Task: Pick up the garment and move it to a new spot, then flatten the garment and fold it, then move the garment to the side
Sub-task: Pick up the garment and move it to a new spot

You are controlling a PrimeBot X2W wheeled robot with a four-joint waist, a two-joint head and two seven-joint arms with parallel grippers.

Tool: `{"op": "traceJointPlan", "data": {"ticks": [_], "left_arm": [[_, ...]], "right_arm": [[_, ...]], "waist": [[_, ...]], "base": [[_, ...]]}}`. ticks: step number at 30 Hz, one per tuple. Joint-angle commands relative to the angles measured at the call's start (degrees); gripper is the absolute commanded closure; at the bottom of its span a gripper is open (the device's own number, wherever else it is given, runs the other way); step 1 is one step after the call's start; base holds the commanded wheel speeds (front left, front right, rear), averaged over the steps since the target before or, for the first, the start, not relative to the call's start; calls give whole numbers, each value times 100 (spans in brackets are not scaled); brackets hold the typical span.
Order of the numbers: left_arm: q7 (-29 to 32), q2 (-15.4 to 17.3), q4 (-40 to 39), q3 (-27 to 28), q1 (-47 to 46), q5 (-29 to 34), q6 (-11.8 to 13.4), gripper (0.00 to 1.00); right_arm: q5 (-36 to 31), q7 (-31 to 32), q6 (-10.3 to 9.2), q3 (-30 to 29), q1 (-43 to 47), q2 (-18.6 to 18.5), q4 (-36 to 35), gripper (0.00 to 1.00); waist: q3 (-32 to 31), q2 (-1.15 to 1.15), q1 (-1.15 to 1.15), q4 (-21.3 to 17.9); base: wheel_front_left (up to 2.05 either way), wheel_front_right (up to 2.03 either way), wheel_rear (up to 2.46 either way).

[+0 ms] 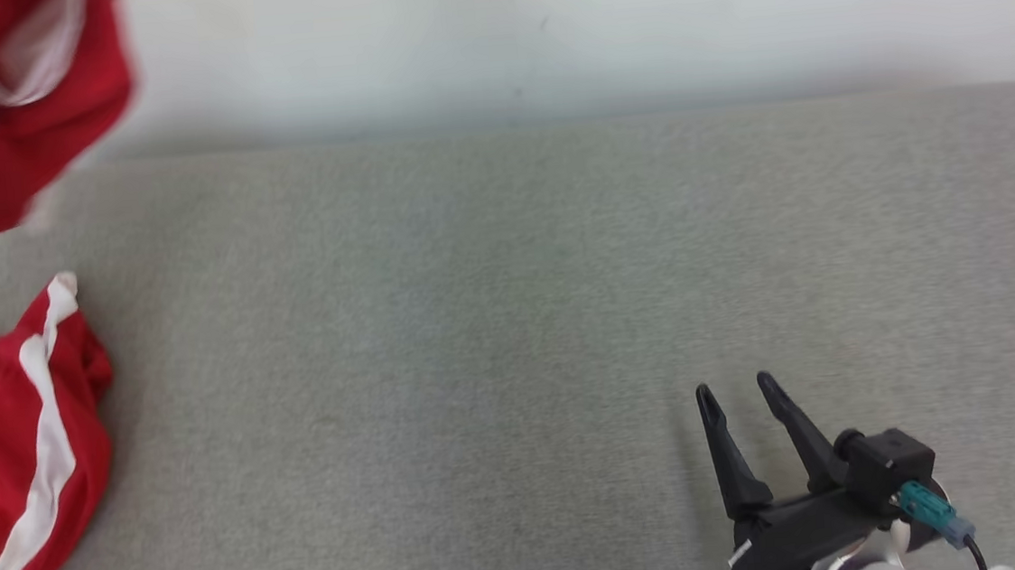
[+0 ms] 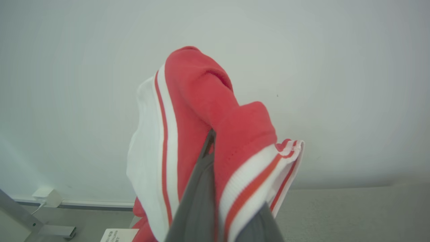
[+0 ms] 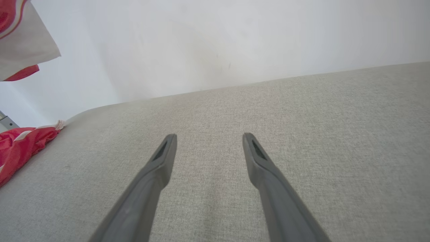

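Below pale wall [image 1: 542, 29] — grey cloth surface [image 1: 478, 369]

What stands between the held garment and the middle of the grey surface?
Nothing visible does. The left gripper holds the red garment up at the far left; the grey surface lies bare but for red and white cloth at its left, with the open right gripper at its near right.

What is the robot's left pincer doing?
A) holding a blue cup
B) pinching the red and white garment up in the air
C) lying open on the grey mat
B: the left pincer is shut on a fold of the red and white garment, held aloft.
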Motion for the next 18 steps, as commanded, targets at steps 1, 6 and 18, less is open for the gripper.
{"op": "traceJointPlan", "data": {"ticks": [1,6,18], "left_arm": [[-40,-140,-131,-109,-51,-55,-35,100],[34,-510,-613,-540,178,-283,-94,100],[-550,-1508,-1067,-1245,1334,-610,-53,100]], "right_arm": [[21,-40,7,-24,112,-11,39,0],[-30,-51,7,-122,239,-13,81,0],[-319,213,7,-529,492,-6,-394,0]], "waist": [[-353,1,1,-309],[-575,1,1,-809],[-412,1,1,-1909]], "base": [[0,0,0],[0,0,0],[0,0,0]]}}
